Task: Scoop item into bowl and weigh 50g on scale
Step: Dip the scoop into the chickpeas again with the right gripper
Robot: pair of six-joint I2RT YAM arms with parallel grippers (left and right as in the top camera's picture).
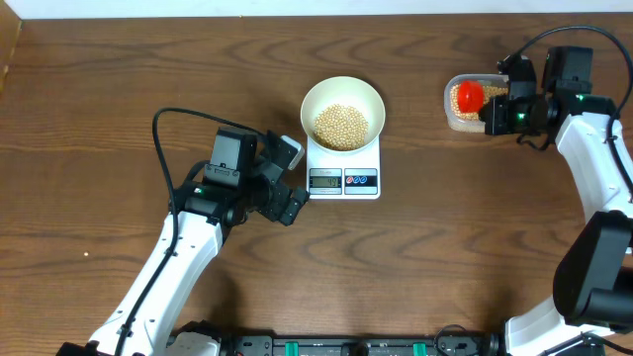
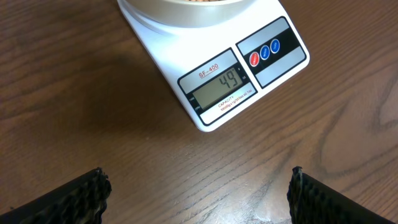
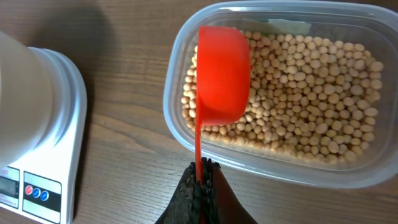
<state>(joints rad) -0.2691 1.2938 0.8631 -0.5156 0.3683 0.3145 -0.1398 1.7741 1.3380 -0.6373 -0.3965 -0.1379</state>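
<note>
The white bowl [image 1: 342, 112] sits on the white scale [image 1: 343, 168] mid-table, holding a pile of tan beans [image 1: 340, 126]. In the left wrist view the scale [image 2: 217, 59] display reads 49, with the bowl [image 2: 186, 9] at the top edge. My left gripper [image 1: 287, 180] rests just left of the scale, open wide with nothing between its fingers [image 2: 81, 196]. My right gripper [image 3: 202, 171] is shut on the thin handle of a red scoop [image 3: 222, 74]. The scoop [image 1: 468, 96] is turned over above the beans [image 3: 311, 93] in the clear tub.
The clear plastic tub [image 1: 474, 103] of beans stands at the back right, its rim [image 3: 180, 74] close to the scale's right side [image 3: 43, 180]. Bare wood table lies in front of and to the left of the scale.
</note>
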